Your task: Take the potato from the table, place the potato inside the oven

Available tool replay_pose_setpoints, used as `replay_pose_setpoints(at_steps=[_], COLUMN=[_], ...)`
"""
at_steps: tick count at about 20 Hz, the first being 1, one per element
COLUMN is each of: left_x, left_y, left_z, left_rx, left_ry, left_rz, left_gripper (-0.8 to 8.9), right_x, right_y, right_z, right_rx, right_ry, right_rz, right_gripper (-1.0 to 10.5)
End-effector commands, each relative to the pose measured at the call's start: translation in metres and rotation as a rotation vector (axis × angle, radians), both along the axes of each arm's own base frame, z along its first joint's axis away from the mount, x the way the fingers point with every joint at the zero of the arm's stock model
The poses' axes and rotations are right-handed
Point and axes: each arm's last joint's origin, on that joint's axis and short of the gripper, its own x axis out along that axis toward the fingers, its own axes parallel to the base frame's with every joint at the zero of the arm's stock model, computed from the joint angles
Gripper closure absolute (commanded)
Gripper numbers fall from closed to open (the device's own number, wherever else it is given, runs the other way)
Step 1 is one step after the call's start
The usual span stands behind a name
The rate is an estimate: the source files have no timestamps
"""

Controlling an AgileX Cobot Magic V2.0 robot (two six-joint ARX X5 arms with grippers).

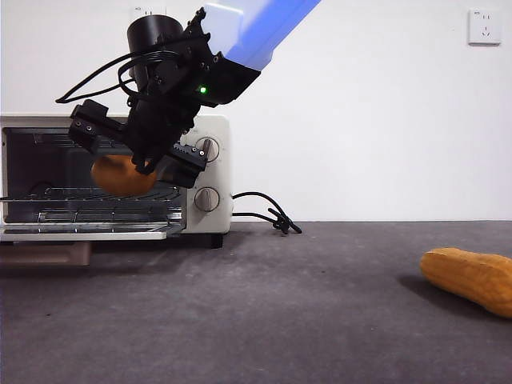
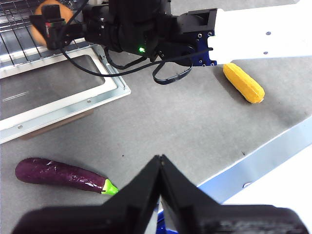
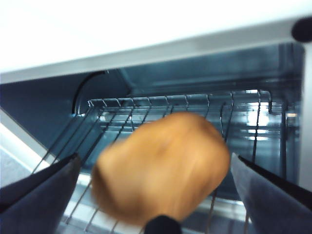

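The orange-brown potato [image 1: 120,178] is in the open mouth of the cream-white oven [image 1: 212,132], on its wire rack. My right gripper [image 1: 138,156] reaches into the opening around it. In the right wrist view the potato [image 3: 161,165] is blurred and sits between the two spread jaws of the right gripper [image 3: 156,161], with a thin gap on each side, so the gripper is open. The left wrist view shows the potato [image 2: 48,7] by the rack and the lowered oven door [image 2: 58,92]. My left gripper [image 2: 160,161] is shut and empty, well back over the table [image 1: 280,320].
A yellow-orange corn cob [image 1: 472,276] lies at the right of the table, also in the left wrist view [image 2: 243,83]. A purple eggplant [image 2: 58,174] lies in front of the oven door. The oven's black cord [image 1: 264,210] trails to the right of the oven.
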Motion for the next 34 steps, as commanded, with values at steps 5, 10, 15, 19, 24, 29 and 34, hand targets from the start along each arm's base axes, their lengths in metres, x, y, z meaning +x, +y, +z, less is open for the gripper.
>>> replay_pose_setpoints(at_steps=[5,10,15,19,24,29,34], left_x=[0.001,0.002,0.004,0.006,0.010,0.016,0.025], left_y=[0.000,0.002,0.002,0.001,0.000,-0.001,-0.003], left_z=[0.001,0.001,0.000,0.000,-0.001,-0.002,-0.004], left_rx=[0.019,0.076,0.089,0.091,0.095,0.101,0.111], left_ry=[-0.012,-0.029,-0.026,-0.018,-0.005,0.014,0.042], left_rz=[-0.002,0.049,0.061,0.061,0.061,0.060,0.057], left_gripper=[8.19,8.19,8.19,8.19,8.18,8.18,8.18], right_x=[0.003,0.002,-0.010,-0.028,-0.058,-0.084,-0.097], right_y=[0.002,0.004,0.002,0.002,-0.007,-0.021,-0.032], right_z=[-0.006,0.012,0.047,0.070,0.105,0.133,0.157], right_rx=[0.006,-0.076,-0.227,-0.340,-0.587,-0.784,-0.856], right_ry=[-0.014,0.111,0.247,0.297,0.315,0.306,0.245], right_rz=[-0.018,0.003,0.020,0.070,0.152,0.185,0.246], right_gripper=[3.8,3.8,3.8,3.8,3.8,3.8,3.9])
